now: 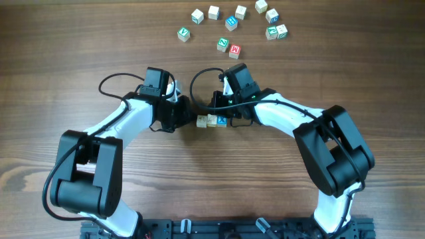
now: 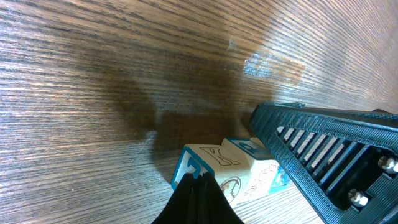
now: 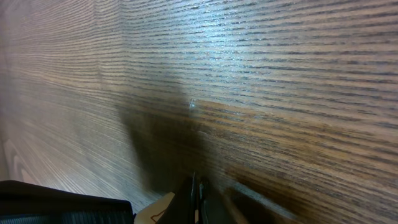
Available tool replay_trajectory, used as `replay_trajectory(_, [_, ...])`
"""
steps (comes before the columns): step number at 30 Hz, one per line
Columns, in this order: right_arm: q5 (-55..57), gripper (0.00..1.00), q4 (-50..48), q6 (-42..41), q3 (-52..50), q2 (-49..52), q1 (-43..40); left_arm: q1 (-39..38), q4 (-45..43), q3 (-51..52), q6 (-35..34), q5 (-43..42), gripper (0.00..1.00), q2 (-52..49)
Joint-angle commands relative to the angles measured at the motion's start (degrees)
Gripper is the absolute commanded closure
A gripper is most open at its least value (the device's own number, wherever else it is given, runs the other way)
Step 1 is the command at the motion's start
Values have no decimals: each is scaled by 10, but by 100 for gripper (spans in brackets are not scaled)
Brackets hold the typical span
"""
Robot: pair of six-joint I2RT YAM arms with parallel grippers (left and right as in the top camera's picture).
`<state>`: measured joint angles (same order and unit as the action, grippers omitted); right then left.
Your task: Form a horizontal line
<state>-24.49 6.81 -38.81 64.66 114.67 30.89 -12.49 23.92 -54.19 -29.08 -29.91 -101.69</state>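
Observation:
Three small wooden cubes stand side by side in a short row at mid-table: a pale one [image 1: 201, 121], a second pale one [image 1: 212, 120] and a blue-marked one [image 1: 222, 121]. My left gripper [image 1: 190, 119] is shut, its tip against the row's left end. In the left wrist view its shut tip [image 2: 199, 179] touches the blue-edged side of the nearest cube [image 2: 211, 163]. My right gripper [image 1: 232, 118] is shut just behind the row's middle. The right wrist view shows its closed fingers [image 3: 198, 198] low over the wood, with a pale cube corner [image 3: 158, 211] beside them.
Several loose alphabet cubes lie scattered at the table's far side, among them a red-lettered cube [image 1: 234, 50] and green-lettered cubes [image 1: 184, 34]. The right arm's ribbed black gripper body [image 2: 329, 155] fills the lower right of the left wrist view.

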Motion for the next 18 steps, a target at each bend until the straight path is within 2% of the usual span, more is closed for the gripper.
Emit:
replay_trajectory(1, [-14, 96, 1, 0, 6, -2, 4, -1, -2, 7, -3, -5, 96, -4])
replay_trajectory(18, [-26, 96, 14, 11, 6, -2, 5, -1, -2, 7, -3, -5, 96, -4])
